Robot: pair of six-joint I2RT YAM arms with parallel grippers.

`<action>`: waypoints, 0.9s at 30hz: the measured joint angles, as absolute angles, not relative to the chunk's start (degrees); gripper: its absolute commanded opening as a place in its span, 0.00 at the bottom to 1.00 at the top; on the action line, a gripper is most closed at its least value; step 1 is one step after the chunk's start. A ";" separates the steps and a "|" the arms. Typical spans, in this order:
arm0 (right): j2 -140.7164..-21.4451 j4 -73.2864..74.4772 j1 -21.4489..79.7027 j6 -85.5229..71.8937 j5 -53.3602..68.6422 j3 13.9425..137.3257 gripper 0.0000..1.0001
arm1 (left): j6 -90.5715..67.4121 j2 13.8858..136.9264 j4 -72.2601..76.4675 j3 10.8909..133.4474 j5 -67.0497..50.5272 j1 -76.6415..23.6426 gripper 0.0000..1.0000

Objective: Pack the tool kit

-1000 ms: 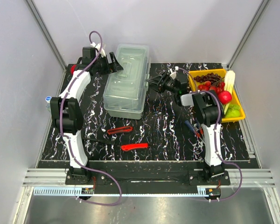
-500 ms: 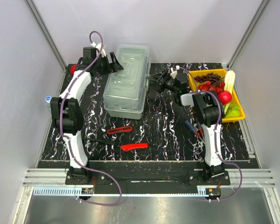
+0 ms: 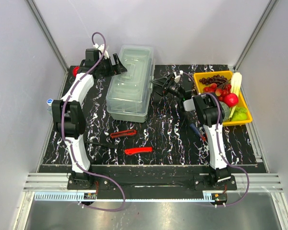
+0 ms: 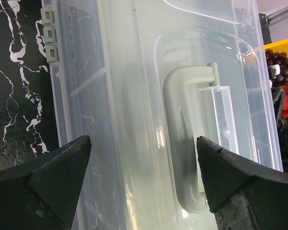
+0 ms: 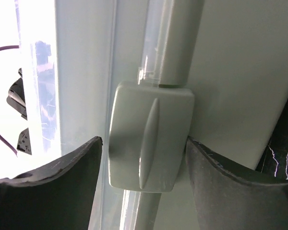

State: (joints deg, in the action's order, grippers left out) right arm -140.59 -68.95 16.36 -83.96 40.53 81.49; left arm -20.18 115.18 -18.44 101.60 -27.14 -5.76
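Note:
The tool kit's translucent grey-green toolbox [image 3: 130, 84] stands shut at the back middle of the black marbled table. My left gripper [image 3: 117, 64] holds its lid by the left part; in the left wrist view its fingers [image 4: 48, 182] stand wide on either side of that part, the right one against the lid handle [image 4: 187, 143]. My right gripper [image 3: 158, 86] is at the box's right side, open, its jaws on either side of the grey latch [image 5: 149, 139]; the right finger [image 5: 230, 187] is against the latch edge. Two red tools [image 3: 123, 133] [image 3: 138, 151] and a blue-handled tool [image 3: 198, 130] lie loose on the table.
A yellow tray [image 3: 244, 118] of fruit sits at the right, close beside the right arm. A small red object [image 3: 75, 71] lies behind the left arm, and a blue-and-white item [image 3: 49, 102] sits at the table's left edge. Grey walls close in both sides.
The right gripper's jaws have widened around the latch and the right arm's elbow has shifted a little to the left. The left arm and the toolbox have not moved.

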 measured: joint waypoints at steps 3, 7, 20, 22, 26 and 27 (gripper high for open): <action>-141.53 -68.79 16.27 -84.68 40.95 81.93 0.51 | -20.16 115.18 -18.13 101.58 -27.14 -5.78 0.92; -141.56 -68.69 16.23 -84.47 41.28 81.95 0.40 | -20.16 115.18 -17.98 101.56 -27.09 -5.87 0.92; -135.87 -57.08 16.23 -77.01 39.86 79.75 0.30 | -20.14 114.91 -16.84 100.73 -25.89 -6.39 0.91; -134.96 -54.50 16.23 -75.64 39.59 79.75 0.30 | -20.14 114.83 -16.84 100.73 -25.43 -6.52 0.91; -133.01 -49.30 16.23 -72.99 38.98 79.75 0.29 | -20.14 114.74 -16.84 100.73 -24.84 -6.72 0.91; -132.55 -48.12 16.23 -72.34 38.83 79.75 0.29 | -20.14 114.74 -16.84 100.73 -24.69 -6.76 0.91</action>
